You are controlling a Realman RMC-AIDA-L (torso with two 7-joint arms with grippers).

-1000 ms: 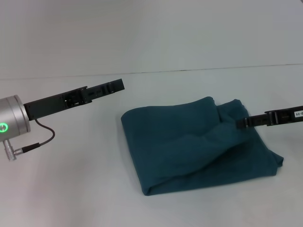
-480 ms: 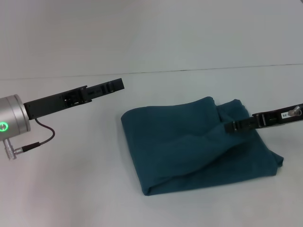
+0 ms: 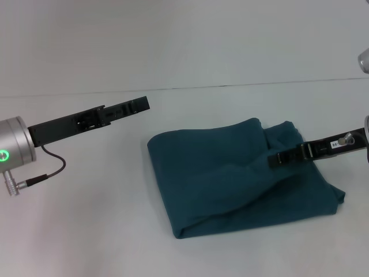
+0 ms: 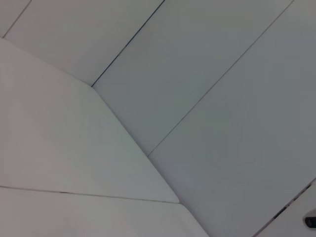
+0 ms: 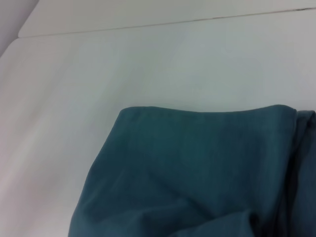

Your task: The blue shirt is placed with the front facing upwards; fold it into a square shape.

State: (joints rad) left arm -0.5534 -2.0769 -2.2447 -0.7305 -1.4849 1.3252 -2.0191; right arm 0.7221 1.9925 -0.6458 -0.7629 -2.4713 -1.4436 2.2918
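The blue shirt lies folded into a rough, rumpled rectangle on the white table, right of centre. No print shows on it. My right gripper reaches in from the right and hovers over the shirt's right half, near a raised fold. The right wrist view shows the shirt from close up, with its far folded edge against the table. My left gripper hangs in the air to the left of the shirt, apart from it. The left wrist view shows only pale flat surfaces.
The table's back edge meets a plain pale wall behind the shirt. A silver arm link with a green light and a cable sits at the far left.
My right gripper has slid leftward over the shirt, further in from its right edge. The shirt's shape and the left arm are unchanged.
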